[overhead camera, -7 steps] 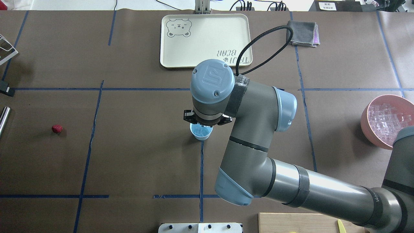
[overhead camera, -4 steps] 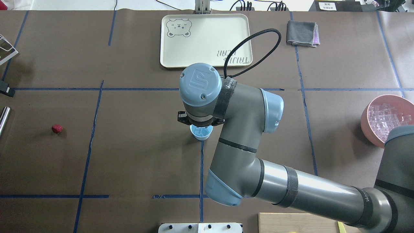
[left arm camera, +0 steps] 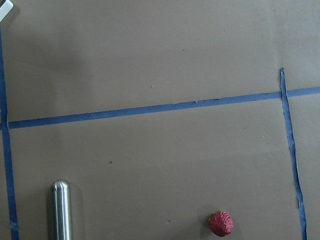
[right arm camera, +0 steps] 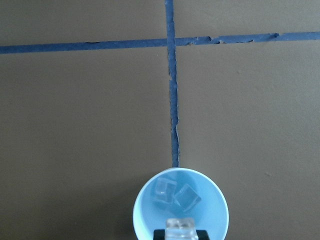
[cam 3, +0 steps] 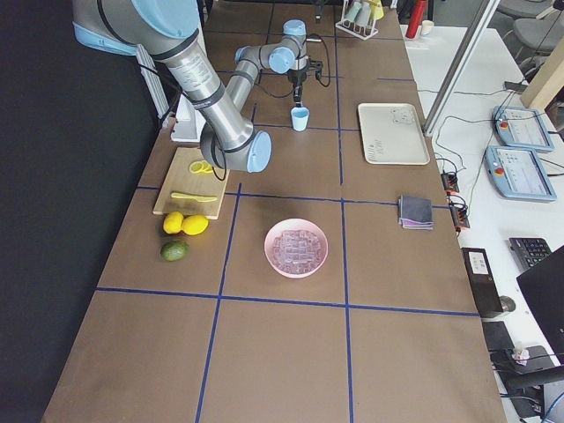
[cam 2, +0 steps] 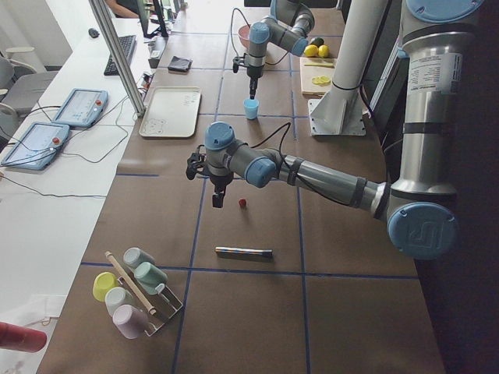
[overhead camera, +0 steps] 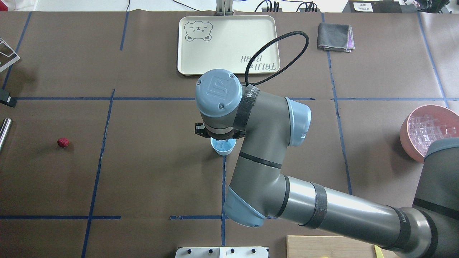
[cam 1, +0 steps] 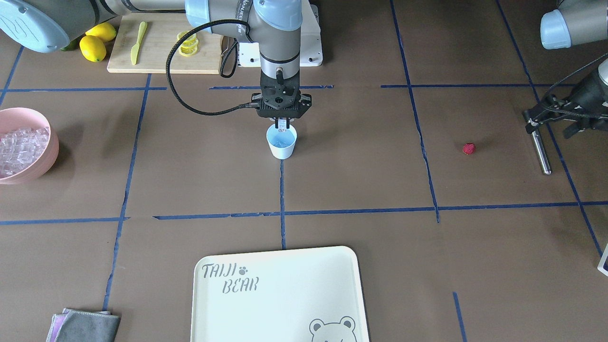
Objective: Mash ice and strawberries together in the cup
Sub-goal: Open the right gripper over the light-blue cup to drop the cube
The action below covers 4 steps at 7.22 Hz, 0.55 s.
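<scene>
The right gripper (cam 1: 283,125) hangs straight above the cup (cam 1: 281,148), and its jaws are narrow, closed on one ice cube (right arm camera: 180,226) just over the cup's mouth. The cup stands upright on a blue tape line near the middle of the table, and two cubes (right arm camera: 189,196) lie on its light blue bottom. The step in hand seems to be dropping this third cube. In the right wrist view the cube is well centred from side to side, but it sits toward the edge of the opening that the frame cuts off, so I cannot tell how far inside the rim it is. A small shift toward the centre before release would be safer, I think. The jaws should open only a little, so that the fingers do not push the rim — the cup looks light and could tip or slide. After that the arm should rise straight up. The rest of the ice (cam 1: 19,147) is in the pink bowl (overhead camera: 406,136), well apart on the right arm's side. The strawberry (cam 1: 469,148) lies on the table, far from the cup, near a metal rod (cam 1: 540,152). The left gripper (cam 2: 219,199) hovers beside them — its jaws are wide open.
</scene>
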Each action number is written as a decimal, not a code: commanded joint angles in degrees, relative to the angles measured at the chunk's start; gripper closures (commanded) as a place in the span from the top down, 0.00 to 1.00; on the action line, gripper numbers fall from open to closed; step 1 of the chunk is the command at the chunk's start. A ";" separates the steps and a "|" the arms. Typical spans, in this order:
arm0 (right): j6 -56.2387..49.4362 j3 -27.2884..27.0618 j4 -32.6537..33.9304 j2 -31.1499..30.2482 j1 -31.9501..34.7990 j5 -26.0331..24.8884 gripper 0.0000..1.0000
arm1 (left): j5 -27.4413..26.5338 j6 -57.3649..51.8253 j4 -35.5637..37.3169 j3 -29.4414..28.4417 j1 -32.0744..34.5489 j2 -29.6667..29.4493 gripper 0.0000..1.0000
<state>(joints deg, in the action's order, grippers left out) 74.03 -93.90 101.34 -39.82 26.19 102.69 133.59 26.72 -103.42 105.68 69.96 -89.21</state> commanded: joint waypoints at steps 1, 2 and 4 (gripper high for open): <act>-0.03 0.21 0.00 0.01 0.00 -0.03 0.42 | 0.00 0.00 -0.03 0.06 0.00 0.00 1.00; -0.03 0.21 0.00 0.01 0.00 -0.03 0.48 | 0.00 0.00 0.06 0.06 0.00 -0.09 1.00; -0.03 0.21 0.00 0.01 0.00 -0.03 0.70 | 0.00 0.00 -0.03 0.06 0.00 -0.09 1.00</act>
<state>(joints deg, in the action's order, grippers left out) 74.00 -93.70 101.34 -39.81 26.19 102.66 133.59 26.72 -103.39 105.73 69.96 -89.28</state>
